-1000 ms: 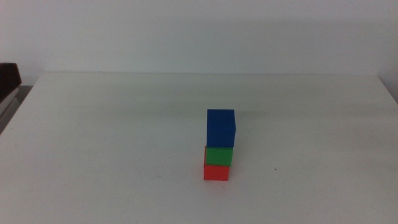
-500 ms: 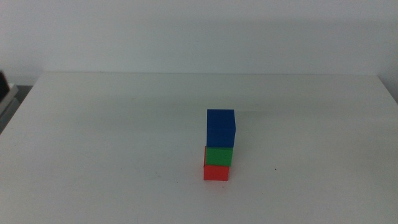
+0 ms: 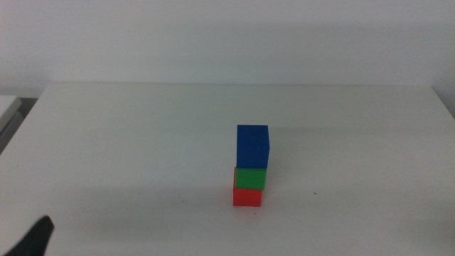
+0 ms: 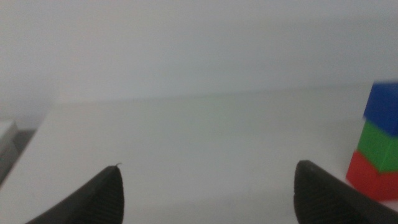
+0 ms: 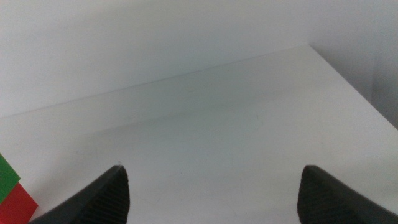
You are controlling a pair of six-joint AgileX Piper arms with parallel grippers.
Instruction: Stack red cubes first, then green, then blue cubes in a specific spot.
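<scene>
The red cube (image 3: 247, 197) sits on the white table (image 3: 128, 142) with the green cube (image 3: 250, 178) on it and the blue cube (image 3: 252, 146) on top, a stack of three just right of centre. The scribble mark of the spot does not show. My left gripper (image 3: 35, 240) shows only as a dark tip at the bottom left corner, far from the stack. In the left wrist view my left gripper (image 4: 208, 165) is open and empty, with the blue (image 4: 382, 106), green (image 4: 380, 144) and red (image 4: 372, 177) cubes off to one side. My right gripper (image 5: 214, 168) is open and empty; the green (image 5: 7, 174) and red (image 5: 17, 202) cubes show at the picture's edge.
A tiny dark dot (image 3: 315, 193) lies on the table right of the stack. A white object (image 3: 7, 107) lies off the table's left edge. The table's far edge meets a plain wall.
A dark arm part at the left edge has gone from there. A dark tip of the left gripper now shows at the bottom left corner. The stack has not moved.
</scene>
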